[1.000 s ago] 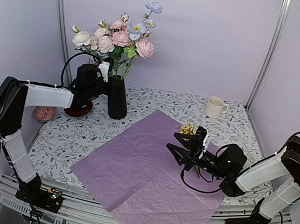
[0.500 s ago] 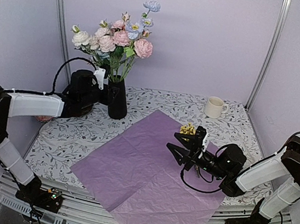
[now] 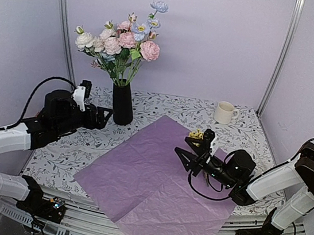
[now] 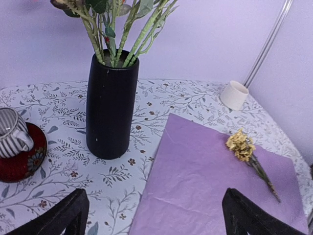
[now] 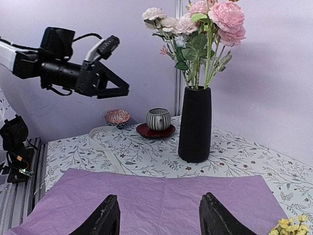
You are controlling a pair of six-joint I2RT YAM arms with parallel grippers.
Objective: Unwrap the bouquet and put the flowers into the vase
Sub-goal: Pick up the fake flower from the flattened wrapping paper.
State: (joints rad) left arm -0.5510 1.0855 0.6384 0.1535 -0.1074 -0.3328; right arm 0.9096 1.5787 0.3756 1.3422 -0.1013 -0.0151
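Bare worktop point(image 3: 85, 137) separates the left gripper point(image 3: 103, 119) from the vase point(image 3: 122, 103) ahead of it. Its jaws gape wide and empty. The flowers point(image 3: 127, 38) stand in the vase. The right gripper point(image 3: 181, 158) hovers above the lilac paper sheet point(image 3: 154, 181), jaws partly apart, holding nothing. A yellow sprig point(image 3: 196, 135) lies just to its right.

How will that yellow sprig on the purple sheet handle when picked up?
The small yellow-clustered sprig on a thin dark stem looks very light, so it may slip from a loose pinch. Its slim stem probably bends, letting the head droop. The thin lilac paper sheet beneath might lift too.
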